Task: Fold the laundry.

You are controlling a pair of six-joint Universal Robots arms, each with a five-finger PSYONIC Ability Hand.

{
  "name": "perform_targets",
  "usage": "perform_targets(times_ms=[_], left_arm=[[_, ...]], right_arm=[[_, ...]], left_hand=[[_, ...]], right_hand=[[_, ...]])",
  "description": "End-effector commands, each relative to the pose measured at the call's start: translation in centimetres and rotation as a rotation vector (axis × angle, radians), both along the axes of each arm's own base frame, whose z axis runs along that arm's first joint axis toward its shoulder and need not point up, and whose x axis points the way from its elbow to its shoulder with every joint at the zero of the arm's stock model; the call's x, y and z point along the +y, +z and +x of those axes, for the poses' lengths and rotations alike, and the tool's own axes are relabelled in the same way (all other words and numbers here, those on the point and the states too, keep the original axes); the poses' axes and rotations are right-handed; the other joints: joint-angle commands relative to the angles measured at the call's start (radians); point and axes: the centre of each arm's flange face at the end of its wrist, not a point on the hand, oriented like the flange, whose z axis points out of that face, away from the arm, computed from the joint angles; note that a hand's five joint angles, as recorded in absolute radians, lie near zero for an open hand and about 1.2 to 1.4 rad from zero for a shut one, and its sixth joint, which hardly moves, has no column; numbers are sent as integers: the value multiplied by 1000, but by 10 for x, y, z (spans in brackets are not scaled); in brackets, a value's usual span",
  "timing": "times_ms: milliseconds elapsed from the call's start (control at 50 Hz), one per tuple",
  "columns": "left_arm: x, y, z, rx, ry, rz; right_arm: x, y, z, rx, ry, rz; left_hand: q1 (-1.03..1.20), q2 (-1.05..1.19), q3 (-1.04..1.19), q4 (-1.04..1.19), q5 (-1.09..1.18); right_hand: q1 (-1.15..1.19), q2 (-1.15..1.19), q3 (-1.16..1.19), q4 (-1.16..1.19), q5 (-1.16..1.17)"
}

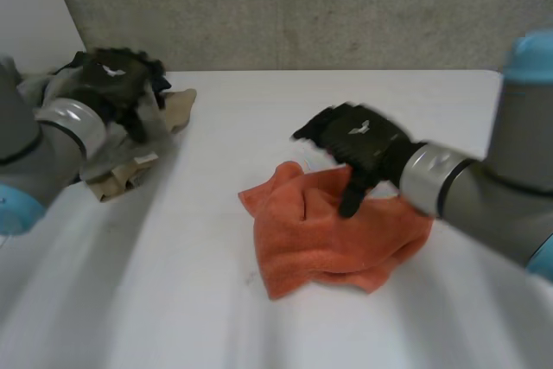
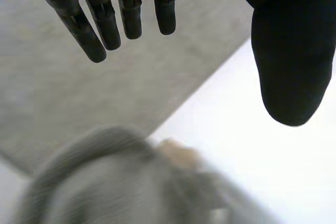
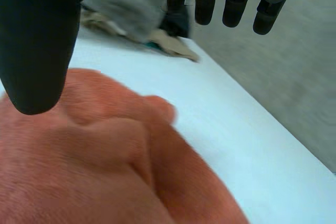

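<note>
Orange cloth [image 1: 333, 235] lies crumpled mid-table [image 1: 173, 300] in the head view. The right hand [image 1: 359, 140] hovers at its twelve o'clock edge, and the left hand [image 1: 117, 75] is at ten o'clock above a laundry pile [image 1: 130, 170].

In the left wrist view, its fingers [image 2: 107, 24] are straight and spread, with grey fabric [image 2: 94, 182] under them.

In the right wrist view, the fingers [image 3: 236, 3] are straight and the thumb [image 3: 37, 40] stands apart over the orange cloth, pinching nothing.

The cloth [image 1: 328, 244] is orange, the laundry pile [image 1: 130, 170] grey and beige, the table [image 1: 173, 283] white.
</note>
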Motion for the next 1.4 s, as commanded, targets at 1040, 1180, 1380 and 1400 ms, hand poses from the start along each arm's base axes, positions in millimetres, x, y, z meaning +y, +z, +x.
perform_targets(times_ms=[1040, 1180, 1380, 1400], left_arm=[[94, -84, -90, 42, -37, 64], [126, -109, -69, -132, 31, 266], [111, -26, -53, -43, 73, 233], [101, -15, -53, -14, 63, 211]], right_arm=[[-80, -70, -21, -1, -158, -220], [-64, -124, -38, 232, -162, -37], [-58, -85, -38, 185, -156, -126], [-54, -76, -36, 173, -144, -146]], left_hand=[[1087, 1089, 1095, 1093, 1104], [581, 583, 589, 587, 598], [80, 82, 89, 86, 98], [43, 45, 51, 48, 60]], right_hand=[[1178, 1188, 1188, 1195, 1175], [1178, 1188, 1188, 1195, 1175], [1178, 1188, 1188, 1195, 1175], [1178, 1188, 1188, 1195, 1175]])
